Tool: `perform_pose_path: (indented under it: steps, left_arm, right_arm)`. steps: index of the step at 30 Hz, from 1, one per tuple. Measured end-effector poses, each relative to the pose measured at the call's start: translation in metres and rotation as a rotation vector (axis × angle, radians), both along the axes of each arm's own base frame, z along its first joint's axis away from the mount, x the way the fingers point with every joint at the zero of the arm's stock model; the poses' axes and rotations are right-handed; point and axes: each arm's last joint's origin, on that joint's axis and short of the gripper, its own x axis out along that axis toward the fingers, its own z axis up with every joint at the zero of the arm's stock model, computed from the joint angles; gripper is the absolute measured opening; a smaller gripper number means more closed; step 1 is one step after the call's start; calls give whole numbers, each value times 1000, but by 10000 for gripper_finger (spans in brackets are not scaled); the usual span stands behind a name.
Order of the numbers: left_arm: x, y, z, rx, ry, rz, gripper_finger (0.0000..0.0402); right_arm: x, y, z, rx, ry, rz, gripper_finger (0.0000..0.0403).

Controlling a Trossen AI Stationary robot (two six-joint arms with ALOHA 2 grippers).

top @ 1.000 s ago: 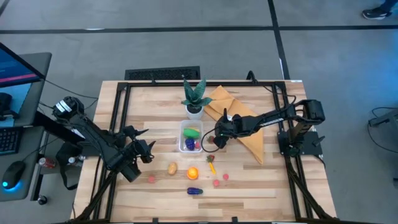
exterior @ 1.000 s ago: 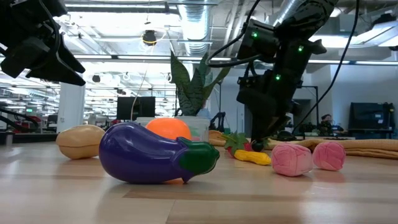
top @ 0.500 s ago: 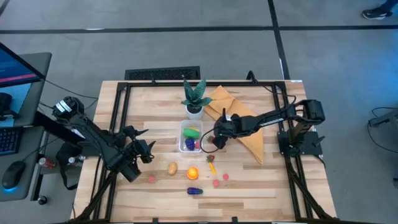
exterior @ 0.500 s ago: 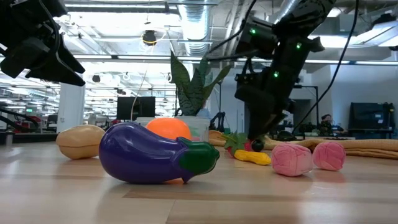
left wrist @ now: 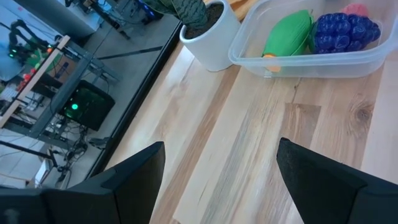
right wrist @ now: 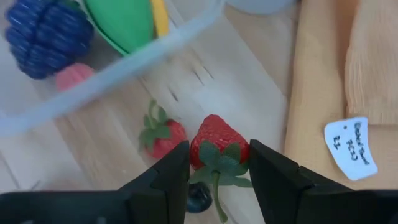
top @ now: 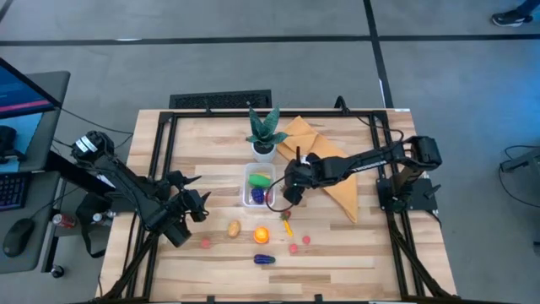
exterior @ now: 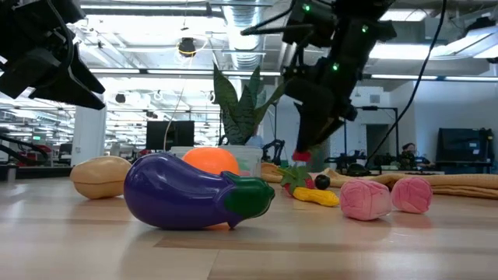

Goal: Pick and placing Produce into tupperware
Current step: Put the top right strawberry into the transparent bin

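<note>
right gripper (right wrist: 214, 171): clamped on a red toy strawberry (right wrist: 216, 144), green leafy cap toward the camera, one dark finger (right wrist: 163, 180) on each side; lifted off the wood, just beside the tupperware's near corner
right gripper, high view: (top: 278, 197) at the right edge of the container, arm reaching in from the table's right side across the cloth
right gripper, low view: (exterior: 300, 155) hangs above the table, red berry at its tip, clear of the surface
under the held berry: second strawberry (right wrist: 163, 135) on the wood, plus a small dark round piece (right wrist: 199, 198), type unclear
tupperware (top: 247, 187): clear rectangular tub, mid-table, just in front of the potted plant's white pot (top: 264, 150)
tub contents: green piece with a yellow edge (left wrist: 287, 33), blue bumpy berry cluster (left wrist: 345, 32), pink piece (left wrist: 356, 9) behind it
loose produce, front of table: purple eggplant (exterior: 191, 191) nearest the low camera, orange (top: 261, 236), tan potato (top: 233, 229), yellow-and-green piece (top: 288, 226), two pink pieces (exterior: 364, 197) (exterior: 411, 193), one more pink piece (top: 205, 242) off to the left
cloth (top: 331, 175): mustard-yellow, right of the plant, white tag (right wrist: 352, 148) on it
left gripper (top: 201, 205): fingers apart, holding nothing, over the table's left part, well apart from the tub
table (top: 354, 253): light wood slats
</note>
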Motion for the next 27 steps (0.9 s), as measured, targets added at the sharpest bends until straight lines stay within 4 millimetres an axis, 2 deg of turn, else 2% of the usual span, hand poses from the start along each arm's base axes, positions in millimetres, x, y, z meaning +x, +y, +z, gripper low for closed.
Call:
perform_pose_path:
  steps: [18, 27]
  left_arm:
    - [0, 0, 0, 0, 4, -1, 300]
    - [0, 0, 0, 0, 4, -1, 300]
  right_arm:
    - [22, 26, 41, -42, -108, 158, 140]
    - [29, 32, 48, -51, -184, 196, 143]
